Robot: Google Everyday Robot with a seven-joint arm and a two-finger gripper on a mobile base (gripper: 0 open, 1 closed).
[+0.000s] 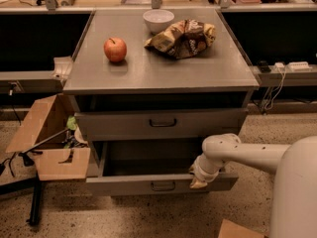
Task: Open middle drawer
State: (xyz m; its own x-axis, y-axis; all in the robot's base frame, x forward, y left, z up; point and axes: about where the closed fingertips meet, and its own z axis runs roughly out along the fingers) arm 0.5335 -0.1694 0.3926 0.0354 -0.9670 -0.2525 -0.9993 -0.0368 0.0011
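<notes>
The middle drawer is a wide grey metal drawer with a small dark loop handle. It stands pulled out from the cabinet, and its deep grey tray is open to view. My gripper is at the right part of the drawer's front panel, at its top edge. My white arm reaches in from the right. The grey drawer above is closed.
On the cabinet top lie a red apple, a white bowl and a crumpled chip bag. An open cardboard box and a dark stand sit on the floor to the left. Cables hang at the right.
</notes>
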